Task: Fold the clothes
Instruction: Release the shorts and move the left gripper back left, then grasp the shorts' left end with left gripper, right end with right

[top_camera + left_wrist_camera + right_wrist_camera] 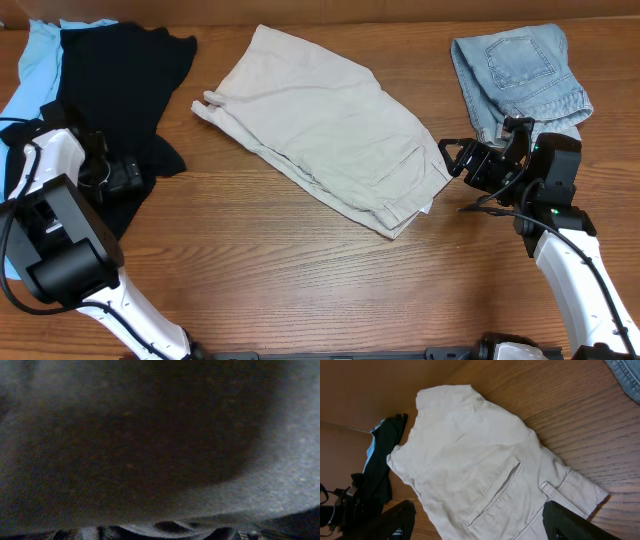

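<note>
Wood-grain table (300,270) carries four garments. Pale beige cotton shorts (320,125) lie flat at upper centre of the overhead view, doubled over and set diagonally, waistband end toward lower right; the right wrist view shows a welt pocket (495,492) and belt loop (557,497). Black garment (120,70) lies upper left, overlapping a sky-blue piece (35,60). Faded denim piece (520,70) sits bunched at upper right. Left gripper (112,178) rests low on the black cloth; its camera is filled by dark fabric, jaws wide, contents cannot be determined. Right gripper (462,158) points at the waistband corner, just beside it, fingers (395,520) spread and empty.
</note>
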Action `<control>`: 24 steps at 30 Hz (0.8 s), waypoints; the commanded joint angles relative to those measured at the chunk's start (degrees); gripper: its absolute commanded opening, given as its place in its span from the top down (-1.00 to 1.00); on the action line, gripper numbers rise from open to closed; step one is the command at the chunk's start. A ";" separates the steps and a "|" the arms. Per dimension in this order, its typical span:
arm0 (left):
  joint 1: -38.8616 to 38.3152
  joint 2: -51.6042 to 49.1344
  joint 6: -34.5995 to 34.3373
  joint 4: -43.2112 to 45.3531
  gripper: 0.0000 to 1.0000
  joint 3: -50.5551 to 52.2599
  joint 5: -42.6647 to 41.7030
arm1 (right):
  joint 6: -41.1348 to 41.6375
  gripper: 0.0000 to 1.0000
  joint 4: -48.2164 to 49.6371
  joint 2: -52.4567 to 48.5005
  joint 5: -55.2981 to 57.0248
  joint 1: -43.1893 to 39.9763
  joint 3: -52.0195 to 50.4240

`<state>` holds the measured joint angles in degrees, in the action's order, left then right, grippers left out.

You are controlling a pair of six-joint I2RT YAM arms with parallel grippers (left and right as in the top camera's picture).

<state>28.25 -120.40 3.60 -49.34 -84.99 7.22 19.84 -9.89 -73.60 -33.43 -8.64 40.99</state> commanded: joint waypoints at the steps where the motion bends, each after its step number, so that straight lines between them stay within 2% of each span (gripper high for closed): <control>1: 1.66 -2.05 1.16 0.79 -1.00 0.00 6.16 | -0.31 -0.72 0.33 0.79 0.39 -0.11 1.51; 5: -0.22 -2.05 1.09 -2.25 -1.00 -6.71 -2.03 | -0.28 -0.82 1.07 0.79 0.35 -0.11 1.53; 9: -3.58 -2.05 1.11 -9.73 -1.00 -19.06 -3.41 | -0.24 -1.00 1.77 0.92 -1.11 -0.11 1.84; 13: -7.17 -2.05 -0.83 -18.05 -1.00 -33.90 -4.37 | -0.33 -1.00 -1.84 0.96 -2.45 -0.11 4.11; 16: -10.62 -2.05 -1.14 -22.71 -1.00 -44.24 -10.43 | -2.45 -1.00 -8.26 0.96 -2.64 0.39 7.13; 19: -14.91 -2.05 2.34 -25.53 -0.99 -51.10 -14.60 | -3.80 -1.00 -13.99 0.96 -2.03 1.99 9.44; 24: -23.47 -2.05 9.16 -26.34 -1.00 -54.49 -14.03 | -3.08 -1.00 -21.35 0.83 5.22 7.58 9.84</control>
<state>9.02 -123.24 6.72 -75.29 -138.04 -4.29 17.26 -29.21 -73.56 -33.36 -4.12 49.50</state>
